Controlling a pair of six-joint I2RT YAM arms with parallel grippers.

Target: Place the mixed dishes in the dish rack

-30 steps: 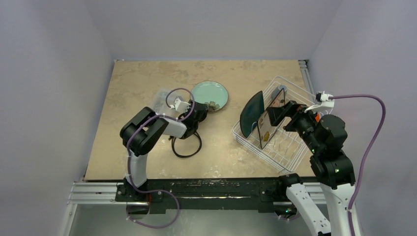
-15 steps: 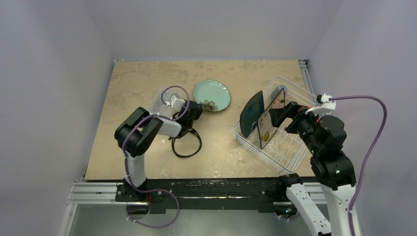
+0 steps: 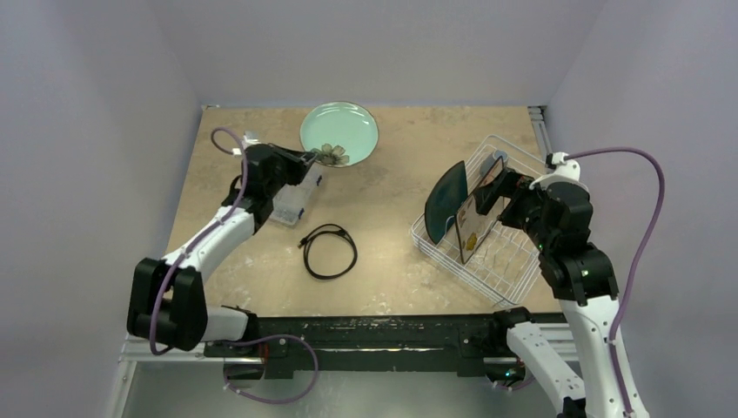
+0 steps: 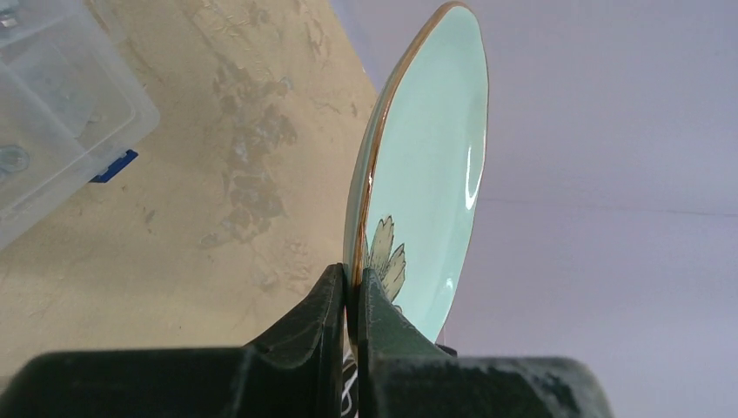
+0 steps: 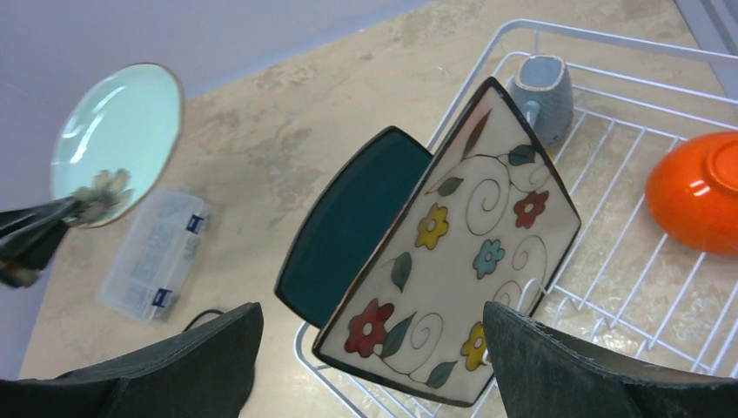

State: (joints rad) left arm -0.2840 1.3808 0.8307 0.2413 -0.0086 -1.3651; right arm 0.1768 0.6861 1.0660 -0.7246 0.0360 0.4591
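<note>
Table: flat slab, beige with a mottled stone pattern.
Dish rack: white wire, rectangular, with raised sides, by the table's right edge.
Pale mint round plate: glossy glaze, thin gold-brown rim, a leafy motif near the edge. It is held up at a slight tilt, clear of the table, over the far edge left of middle.
Left gripper: dark fingers pressed together on the plate's rim at the motif.
Right gripper: spread wide and holding nothing, hanging over the rack.
Dark-rimmed square patterned plate: cream, with red, yellow and blue flowers and curling vines, standing tilted on edge in the rack.
Dark teal squarish plate: rounded corners, on edge just beside the patterned one.
Grey-blue mug: speckled, in the rack's far part.
Orange bowl: glossy and rounded, inside the rack.
Clear plastic box: has compartments and blue latches, and sits under the left arm.
Black cable: a coiled loop mid-table, between box and rack.
</note>
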